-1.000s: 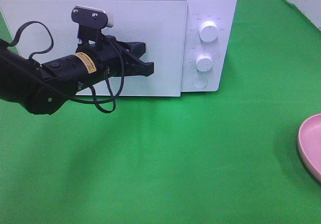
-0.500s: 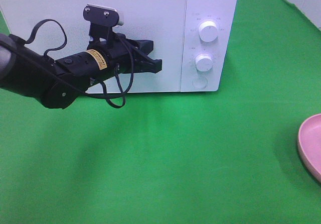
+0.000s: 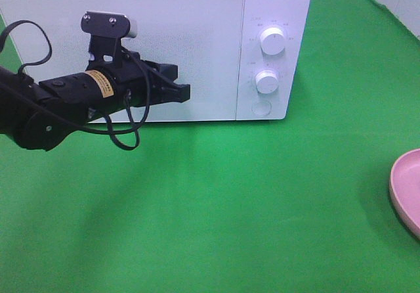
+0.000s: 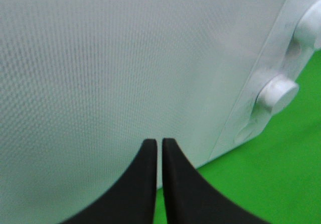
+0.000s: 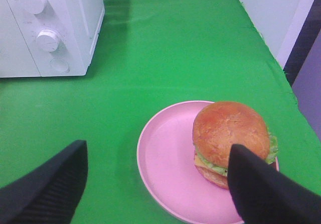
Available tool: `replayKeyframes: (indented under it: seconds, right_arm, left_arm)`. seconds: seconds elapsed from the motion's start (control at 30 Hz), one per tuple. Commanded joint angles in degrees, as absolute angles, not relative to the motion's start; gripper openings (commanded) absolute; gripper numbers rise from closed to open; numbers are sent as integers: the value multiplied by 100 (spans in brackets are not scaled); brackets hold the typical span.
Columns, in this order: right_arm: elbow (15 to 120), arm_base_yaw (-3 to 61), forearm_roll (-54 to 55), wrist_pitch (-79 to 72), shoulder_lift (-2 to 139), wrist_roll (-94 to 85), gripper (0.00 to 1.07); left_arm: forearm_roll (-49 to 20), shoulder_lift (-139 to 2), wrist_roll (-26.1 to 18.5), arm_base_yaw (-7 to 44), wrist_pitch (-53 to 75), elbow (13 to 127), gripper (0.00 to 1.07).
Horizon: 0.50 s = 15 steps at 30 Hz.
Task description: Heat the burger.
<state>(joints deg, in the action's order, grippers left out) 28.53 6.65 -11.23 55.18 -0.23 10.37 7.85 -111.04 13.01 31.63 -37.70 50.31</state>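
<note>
The burger [image 5: 228,136], with a glossy brown bun, lettuce and cheese, sits on a round pink plate [image 5: 163,169] in the right wrist view. My right gripper [image 5: 156,148] hovers over the plate, open wide, with nothing held. In the high view only the plate's edge [image 3: 407,191] shows and the burger is out of frame. My left gripper [image 3: 182,91] is shut and empty, close in front of the white microwave's closed door [image 3: 197,37]. Its fingertips [image 4: 150,156] point at the door [image 4: 125,58].
The microwave [image 5: 50,28] stands at the back of the green cloth, with two round knobs [image 3: 273,41] and a round button [image 3: 262,108] on its right panel. A pale wall and the table's edge [image 5: 286,68] lie beyond the plate.
The microwave door, slightly ajar a second ago, now sits flush. My left gripper swung right along the door, then drew back to the left.
</note>
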Motion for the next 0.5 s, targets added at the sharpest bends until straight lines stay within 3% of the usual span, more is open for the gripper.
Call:
replayKeyframes:
  seconds: [0.03, 0.07, 0.1, 0.13, 0.17, 0.2, 0.23, 0.5]
  right_arm:
    - [2830, 619, -1146, 5523, -178, 980, 75]
    - [2830, 619, -1146, 5523, -178, 980, 75]
    - [2830, 619, -1146, 5523, -178, 980, 75]
    - [2830, 619, -1146, 5523, -178, 980, 75]
    - [2830, 619, -1146, 5523, -178, 980, 75]
    - [2830, 619, -1146, 5523, -178, 980, 75]
    - [2830, 619, -1146, 5523, -178, 980, 75]
    - [2830, 619, -1146, 5523, -178, 980, 75]
  left_arm:
    - [728, -10697, 1541, 3300, -2034, 4916, 35]
    - [728, -10697, 1541, 3300, -2034, 4916, 35]
    - [733, -10577, 1627, 3306, -1249, 4916, 57]
    - [733, -10577, 1627, 3306, -1249, 4916, 57]
    - [733, -10411, 1799, 3306, -304, 4916, 78]
    - [733, -10411, 1799, 3306, -304, 4916, 78]
    - [733, -10262, 1874, 3306, 441, 4916, 88]
    - [527, -9528, 1874, 3306, 3065, 4916, 89]
